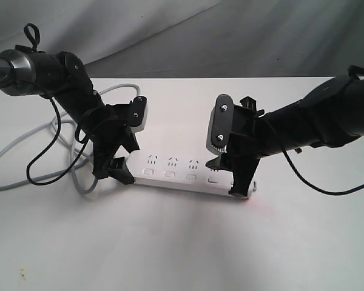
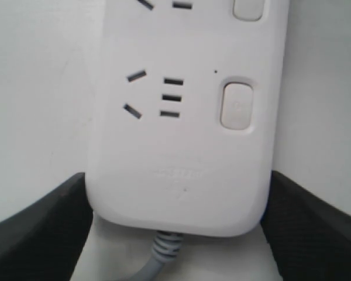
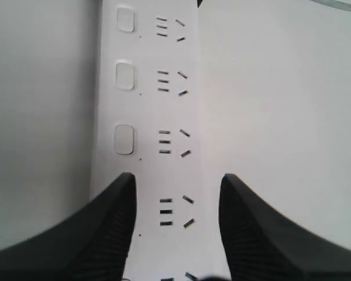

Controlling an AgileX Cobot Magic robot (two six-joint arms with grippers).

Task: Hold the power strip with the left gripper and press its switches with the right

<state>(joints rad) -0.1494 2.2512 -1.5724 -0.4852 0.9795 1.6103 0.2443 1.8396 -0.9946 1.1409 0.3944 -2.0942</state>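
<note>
The white power strip (image 1: 182,171) lies flat on the table, its grey cord (image 1: 24,148) looping off to the left. My left gripper (image 1: 126,159) is shut on the strip's cord end; in the left wrist view its black fingers (image 2: 41,228) press both sides of the strip (image 2: 181,146), close to a switch (image 2: 237,104). My right gripper (image 1: 232,176) is open and low over the far end. In the right wrist view the gripper (image 3: 176,187) straddles a socket, and one finger (image 3: 114,222) covers the switch row there. Three switches (image 3: 124,139) show beyond it.
The white table (image 1: 182,248) ends at a far edge with a wrinkled grey backdrop (image 1: 230,36) behind it. Thin black cables (image 1: 48,163) hang from the left arm over the cord loops. Another black cable (image 1: 315,185) droops under the right arm.
</note>
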